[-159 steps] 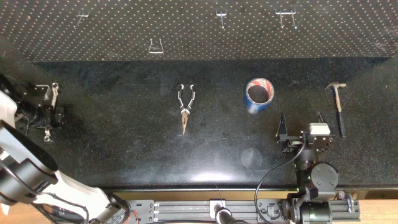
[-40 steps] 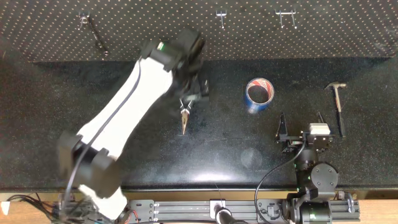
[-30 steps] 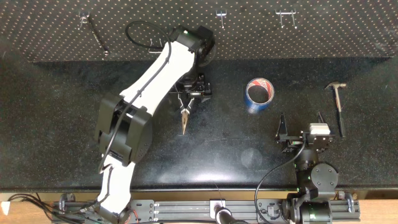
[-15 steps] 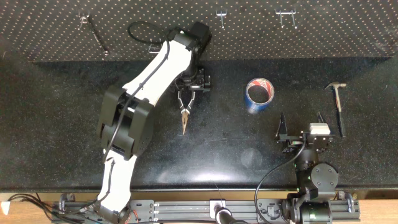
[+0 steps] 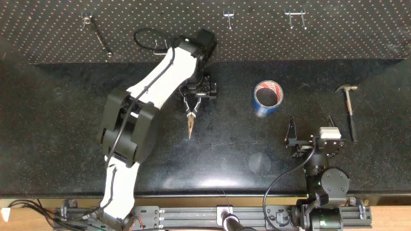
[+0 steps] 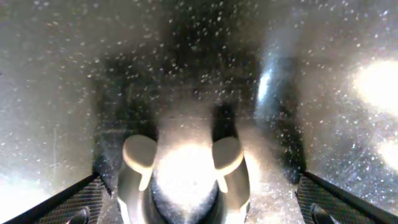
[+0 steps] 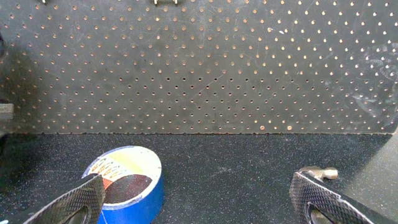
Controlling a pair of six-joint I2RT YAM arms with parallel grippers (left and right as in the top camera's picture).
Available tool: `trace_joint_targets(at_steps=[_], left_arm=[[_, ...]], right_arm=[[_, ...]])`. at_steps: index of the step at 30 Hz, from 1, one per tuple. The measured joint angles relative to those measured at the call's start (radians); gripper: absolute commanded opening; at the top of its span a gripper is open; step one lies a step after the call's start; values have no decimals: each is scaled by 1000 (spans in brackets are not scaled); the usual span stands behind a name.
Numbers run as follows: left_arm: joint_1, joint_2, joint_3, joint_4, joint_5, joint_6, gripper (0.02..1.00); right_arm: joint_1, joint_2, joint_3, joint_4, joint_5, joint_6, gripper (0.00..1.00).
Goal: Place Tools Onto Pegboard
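Tabletop: black and speckled [image 5: 64, 109], with pale spots of light reflected on it near my arms' bases.
Back wall: a dark pegboard [image 5: 359, 38] stands along the far edge of the tabletop, and metal hooks [image 5: 295, 19] stick out of it.
Wrench: it hangs slanted on the pegboard [image 5: 99, 35] at the far left, well apart from everything else.
Left pincer: it is low over the middle of the tabletop [image 5: 198, 90], fingers spread wide. In its wrist view [image 6: 199, 186] the two pale handle ends of the needle-nose pliers [image 6: 227, 155] lie between the fingers. I cannot tell if the fingers touch them.
Needle-nose pliers: they lie flat on the tabletop, tip [image 5: 190, 131] pointing toward my bases.
Right pincer: it is near its own base [image 5: 311, 131], spread open and holding nothing.
Tape roll: blue [image 5: 268, 96], on the tabletop between the pliers and the hammer.
Hammer: it lies at the right side [image 5: 350, 109], head toward the pegboard.
Hidden: in the top view my left arm [image 5: 160, 70] covers only the ends of the pliers' handles.
Cut off: in the right wrist view I see the hammer's head [image 7: 317, 173] but not its handle, and the tape roll [image 7: 124, 177] is cut at the edge.
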Motion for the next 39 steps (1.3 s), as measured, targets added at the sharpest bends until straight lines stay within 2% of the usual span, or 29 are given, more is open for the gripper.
trace_joint_targets(at_steps=[4, 12, 18, 30, 31, 32, 33, 34, 39], left_arm=[[2, -71, -118, 80, 19, -1, 996], [2, -79, -127, 95, 27, -12, 996], [2, -81, -144, 56, -3, -38, 996], [2, -84, -145, 109, -27, -39, 998], [2, -84, -145, 109, -27, -39, 963], [2, -84, -145, 109, -27, -39, 873], [2, -84, -145, 111, -29, -42, 720], [2, -84, -145, 113, -31, -44, 676], [2, -84, -145, 117, -31, -48, 647]], right_arm=[[0, 0, 0, 0, 0, 0, 974], [0, 0, 0, 0, 0, 0, 974], [0, 0, 0, 0, 0, 0, 974], [0, 0, 0, 0, 0, 0, 976], [0, 0, 0, 0, 0, 0, 974], [0, 0, 0, 0, 0, 0, 976], [0, 0, 0, 0, 0, 0, 976], [0, 0, 0, 0, 0, 0, 976], [0, 0, 0, 0, 0, 0, 976]])
